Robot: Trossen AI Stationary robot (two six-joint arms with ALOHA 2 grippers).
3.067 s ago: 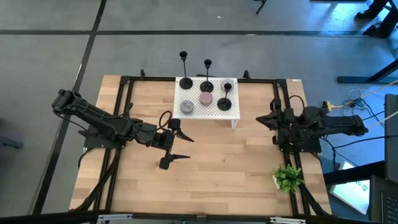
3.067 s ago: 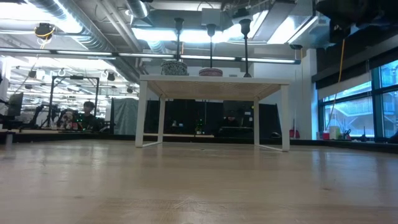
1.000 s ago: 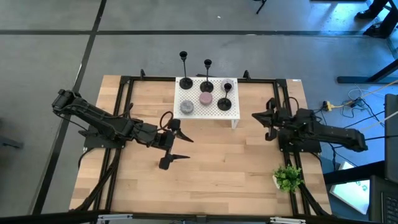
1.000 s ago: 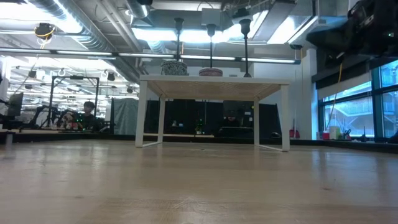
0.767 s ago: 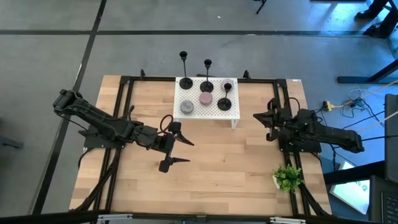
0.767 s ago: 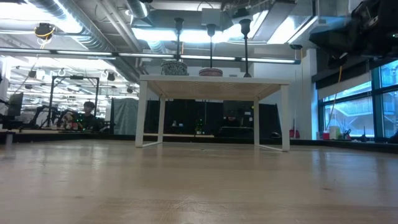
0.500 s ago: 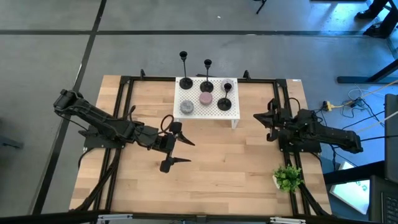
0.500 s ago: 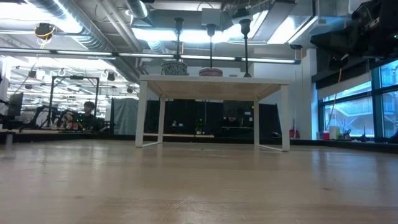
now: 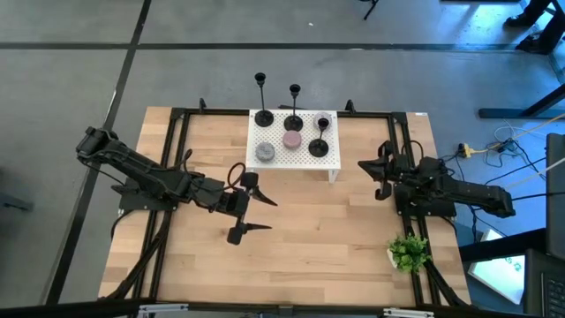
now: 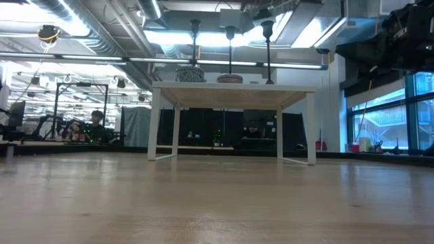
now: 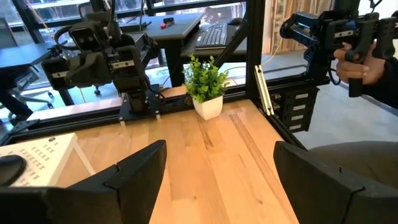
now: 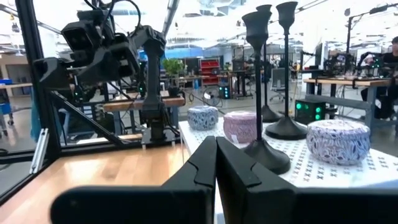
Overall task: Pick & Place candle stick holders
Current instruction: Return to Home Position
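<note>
Three black candle stick holders (image 9: 263, 117) (image 9: 293, 121) (image 9: 320, 146) stand by their round bases on a white perforated stand (image 9: 309, 159) at the table's far middle. They also show in the right wrist view, the nearest one (image 12: 259, 87) with two more (image 12: 286, 68) behind it, and in the low view (image 10: 267, 51). My right gripper (image 9: 360, 164) (image 12: 216, 163) is shut and empty, right of the stand and pointing at it. My left gripper (image 9: 267, 215) (image 11: 214, 180) is open and empty above the table's middle left.
Three round candle tins, grey (image 9: 265, 153), pink (image 9: 292, 140) and patterned (image 12: 339, 140), sit among the holders on the stand. A small potted plant (image 9: 408, 252) stands at the table's near right. A black frame (image 9: 181, 115) runs round the table. A person's hand (image 11: 354, 59) shows beyond the table.
My right gripper has sunk a little, still shut and pointing at the stand. Nothing else has visibly changed.
</note>
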